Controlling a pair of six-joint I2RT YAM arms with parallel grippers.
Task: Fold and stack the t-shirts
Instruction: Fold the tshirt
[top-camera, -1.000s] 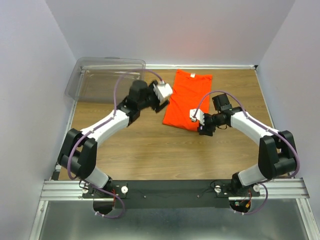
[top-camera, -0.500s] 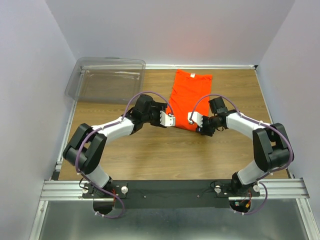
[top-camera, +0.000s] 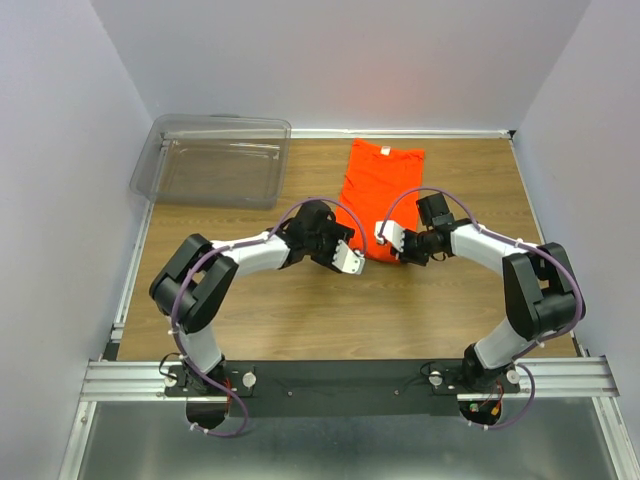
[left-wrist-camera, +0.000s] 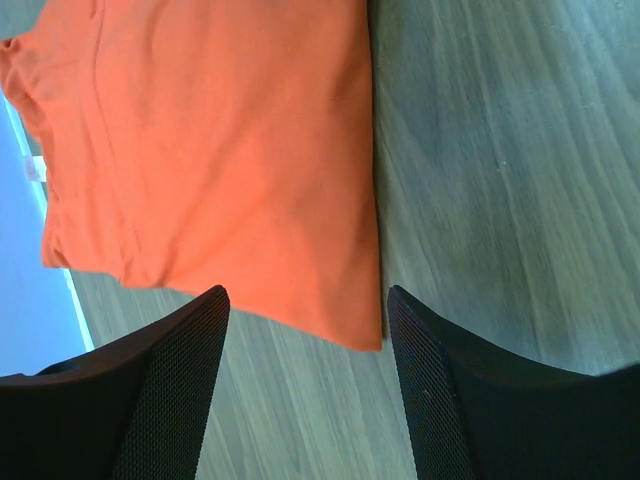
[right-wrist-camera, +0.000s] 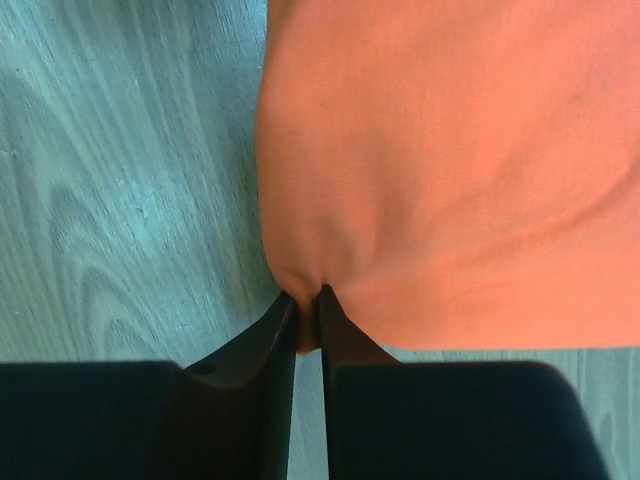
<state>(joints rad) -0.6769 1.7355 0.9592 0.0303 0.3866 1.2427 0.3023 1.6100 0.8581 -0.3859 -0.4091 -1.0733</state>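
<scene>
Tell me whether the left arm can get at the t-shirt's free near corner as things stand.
Probably yes. The left gripper is open just short of that corner of the t-shirt, with nothing between them; the right gripper pinches the other near corner, out of its way.

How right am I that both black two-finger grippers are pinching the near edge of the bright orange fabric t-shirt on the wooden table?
Not quite: only the right gripper is pinching the near edge of the bright orange fabric t-shirt. The left gripper stands open at that edge, as the left wrist view shows.
</scene>
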